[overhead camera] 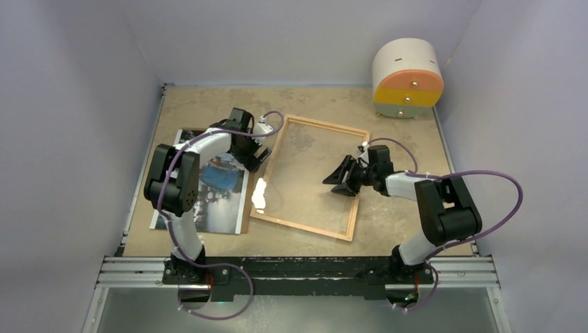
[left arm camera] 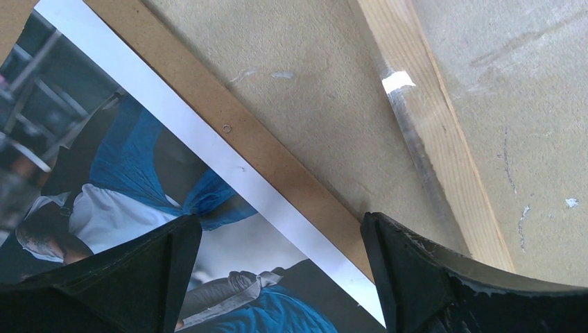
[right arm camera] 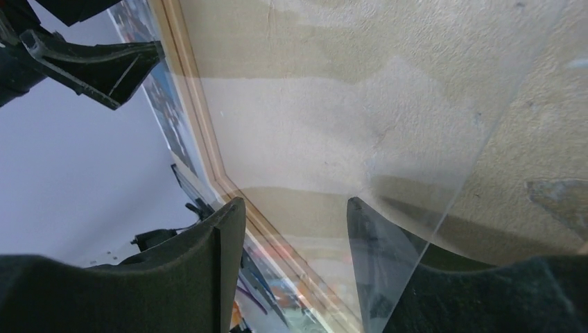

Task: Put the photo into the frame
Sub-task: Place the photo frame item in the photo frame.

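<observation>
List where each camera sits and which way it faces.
Top external: above and behind the bases, looking down on the table; both arms, frame and photo show.
Left wrist: on the left arm, facing down at the photo's white edge and frame moulding; the open left tool shows.
Right wrist: on the right arm, looking across the frame's pane; the right tool shows.
Shared: both wrist views catch the moulding nearest the photo.

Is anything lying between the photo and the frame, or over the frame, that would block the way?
Between the photo and the frame only bare table and the backing panel edge show. But the right end effector hangs above the frame, where the photo must land.
</observation>
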`<state>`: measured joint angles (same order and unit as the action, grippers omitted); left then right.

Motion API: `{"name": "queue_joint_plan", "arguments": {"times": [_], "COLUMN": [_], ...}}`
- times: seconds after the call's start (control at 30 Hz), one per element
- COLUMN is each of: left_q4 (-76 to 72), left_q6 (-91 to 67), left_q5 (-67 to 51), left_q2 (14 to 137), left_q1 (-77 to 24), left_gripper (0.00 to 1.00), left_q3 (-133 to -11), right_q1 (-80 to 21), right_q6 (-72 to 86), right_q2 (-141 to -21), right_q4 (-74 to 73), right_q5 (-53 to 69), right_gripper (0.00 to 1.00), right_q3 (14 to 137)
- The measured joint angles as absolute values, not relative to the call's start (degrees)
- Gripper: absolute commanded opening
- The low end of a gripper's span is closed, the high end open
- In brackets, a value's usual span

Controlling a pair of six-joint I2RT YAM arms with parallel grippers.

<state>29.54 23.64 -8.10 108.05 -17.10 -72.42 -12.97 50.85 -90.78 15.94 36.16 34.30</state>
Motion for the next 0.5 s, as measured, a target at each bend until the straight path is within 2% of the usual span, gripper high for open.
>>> {"name": "queue_joint_plan", "arguments": {"times": [0.23, 0.33, 0.43, 0.5], "left_q4": [29.4, 29.3, 29.3, 29.3], "left_q6": [23.7, 23.7, 23.7, 23.7], "left_q5": [-7.7, -7.6, -7.5, -7.5], "left_q2": [108.0, 108.0, 108.0, 108.1], "left_q1": [-17.1, -17.1, -17.1, -17.1], "left_gripper": [0.92, 0.92, 0.92, 0.92], "left_q3": [-72.4, -72.4, -72.4, -72.4], "right_q1": [-11.2, -10.8, -10.8, -10.8], "right_q6": [45.1, 43.8, 43.5, 43.7], "right_q2": [-88.9, -87.8, -87.6, -87.9], "right_q4": [8.8, 7.1, 7.5, 8.3], "right_q5": [37.8, 38.4, 38.7, 38.9], "right_gripper": [0.61, 0.50, 0.30, 0.25], "right_q3": [35.2, 35.2, 35.2, 35.1]}}
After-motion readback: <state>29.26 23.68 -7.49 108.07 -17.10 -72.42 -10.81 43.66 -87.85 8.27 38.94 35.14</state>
